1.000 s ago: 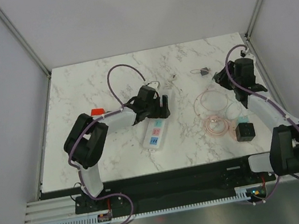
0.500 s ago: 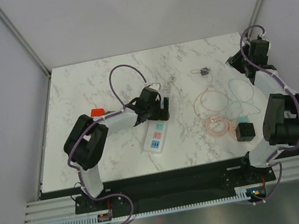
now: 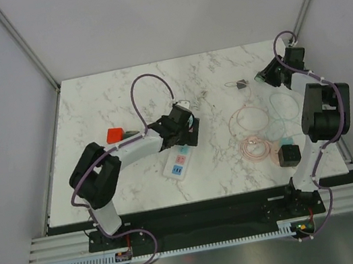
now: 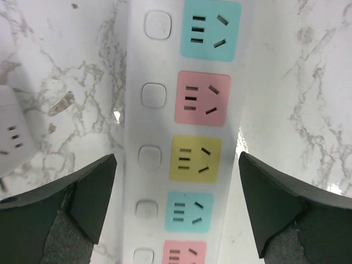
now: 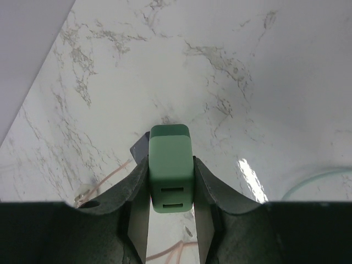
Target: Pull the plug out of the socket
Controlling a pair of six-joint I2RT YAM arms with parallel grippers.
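Note:
The socket is a long white power strip (image 3: 177, 160) with teal, pink and yellow outlet labels, lying mid-table; in the left wrist view (image 4: 154, 126) every outlet in sight is empty. My left gripper (image 3: 186, 132) is open, its jaws straddling the strip's width (image 4: 179, 181) without touching it. My right gripper (image 3: 265, 77) is at the far right of the table, shut on a green plug block (image 5: 170, 170) and holding it above the marble. The plug's two slots face the camera.
Pink cable coils (image 3: 252, 134) and a teal cable (image 3: 286, 107) lie right of centre, with a black cube (image 3: 290, 154) near the front right. A small dark connector (image 3: 240, 84) lies near the right gripper. A red block (image 3: 116, 134) sits left. A white adapter (image 4: 14, 137) lies beside the strip.
My right arm has swung back and folded toward the far right corner, then turned its gripper leftward. My left gripper stayed over the strip, which shifted slightly to the left.

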